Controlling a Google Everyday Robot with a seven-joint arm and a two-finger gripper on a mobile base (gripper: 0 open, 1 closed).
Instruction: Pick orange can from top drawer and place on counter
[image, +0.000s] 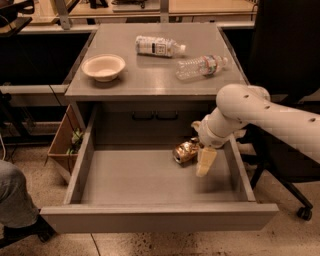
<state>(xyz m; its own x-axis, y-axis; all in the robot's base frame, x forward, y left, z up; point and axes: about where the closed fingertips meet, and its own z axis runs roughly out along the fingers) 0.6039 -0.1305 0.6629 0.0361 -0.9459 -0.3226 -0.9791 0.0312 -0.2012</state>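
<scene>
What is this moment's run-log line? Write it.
stage: pick | pincer: in open top drawer, right of orange can | orange can: lying on drawer floor | counter: no can yet

The gripper (205, 163), inside the top drawer (145, 177), partly hides the orange can (184, 151).

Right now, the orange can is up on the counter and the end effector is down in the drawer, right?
No. The camera view shows the orange can lying in the top drawer, not on the counter. The end effector is in that drawer, just beside it.
</scene>
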